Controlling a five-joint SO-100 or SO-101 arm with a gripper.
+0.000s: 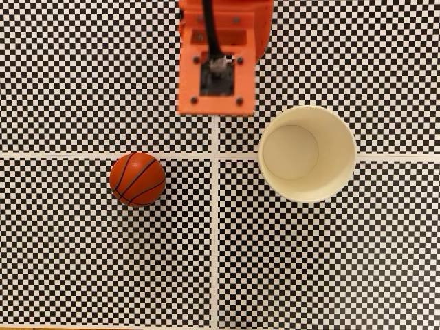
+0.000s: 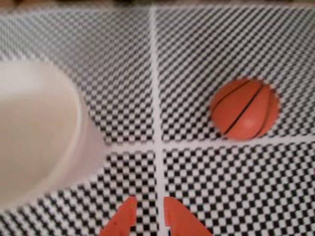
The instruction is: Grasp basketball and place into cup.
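On a black-and-white checkered mat crossed by white lines, the fixed view from above shows the basketball (image 1: 137, 179) resting alone at left, just below the horizontal line, and the cup (image 1: 307, 153) standing upright at right, its mouth open and empty. Between them at the top edge sits the orange arm (image 1: 218, 56), a black cable running down its middle; ball and cup lie well apart, one to each side of the vertical line, probably laid out so both fall within easy reach.

From the wrist view, sides swap: the cup (image 2: 39, 132) looms large and blurred at left, the basketball (image 2: 245, 109) sits at right, touching nothing. The gripper (image 2: 150, 206) pokes in from the bottom edge, its two orange fingertips (image 2: 125, 214) parted by a narrow gap and holding nothing, though the soft focus makes the width hard to judge. The grasp is not yet begun.
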